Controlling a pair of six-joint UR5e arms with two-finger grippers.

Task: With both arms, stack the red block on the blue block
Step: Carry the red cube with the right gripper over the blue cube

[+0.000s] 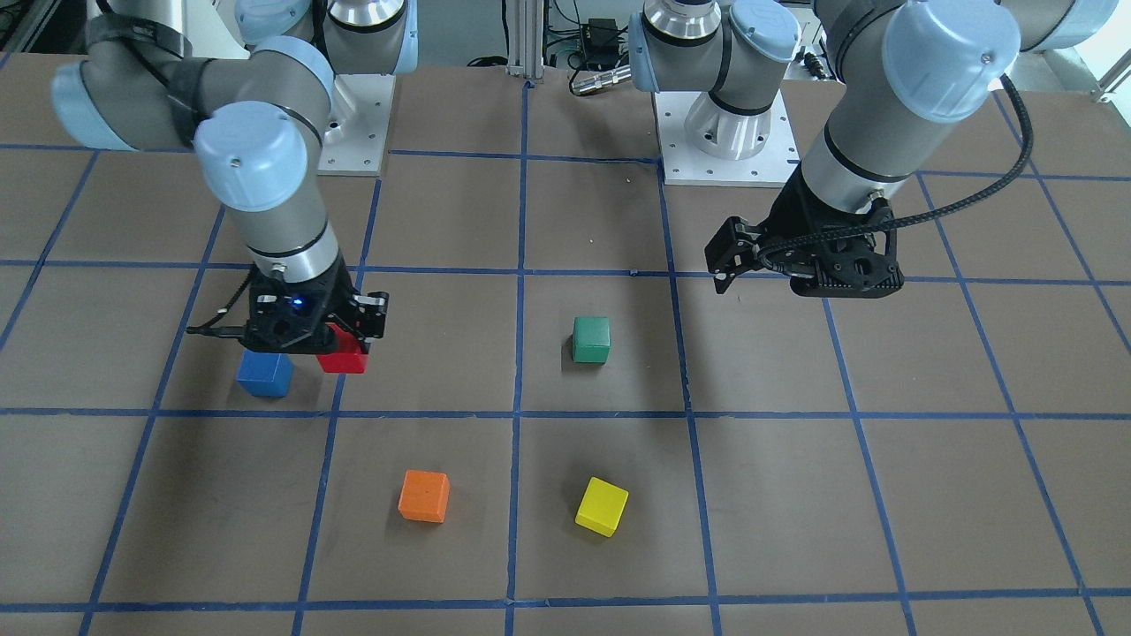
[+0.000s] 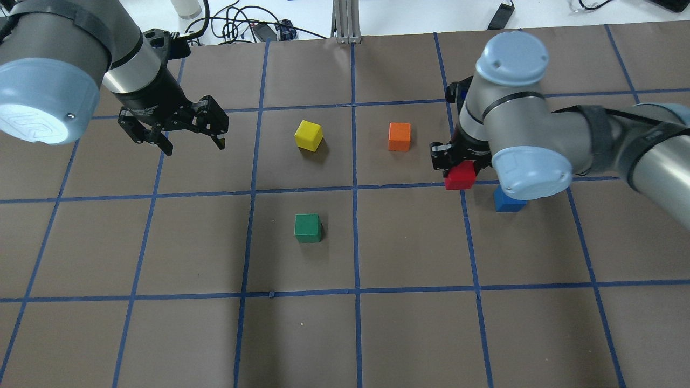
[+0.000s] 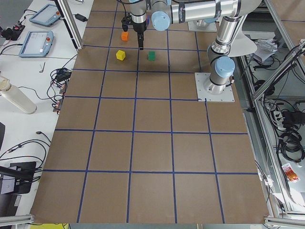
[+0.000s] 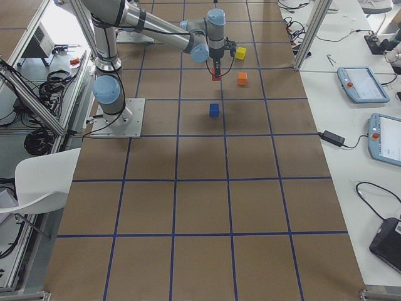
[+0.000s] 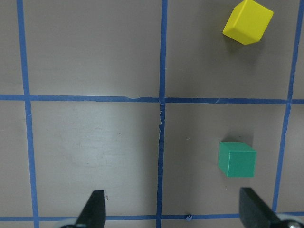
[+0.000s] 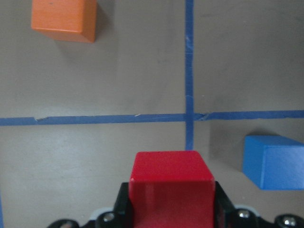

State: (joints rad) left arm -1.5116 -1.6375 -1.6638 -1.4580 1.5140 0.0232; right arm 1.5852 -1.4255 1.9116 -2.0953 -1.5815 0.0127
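My right gripper (image 1: 346,343) is shut on the red block (image 1: 343,358) and holds it low over the table. The blue block (image 1: 265,374) rests on the table right beside it, apart from it. In the overhead view the red block (image 2: 460,177) sits left of the blue block (image 2: 509,202), which the right arm partly hides. The right wrist view shows the red block (image 6: 171,183) between the fingers and the blue block (image 6: 273,161) to its right. My left gripper (image 2: 195,147) is open and empty, hovering above the table far from both blocks.
A green block (image 2: 308,228) lies near the table's middle. A yellow block (image 2: 308,134) and an orange block (image 2: 399,137) lie farther out from the robot. The orange block is the closest of these to the red block. Blue tape lines grid the brown table.
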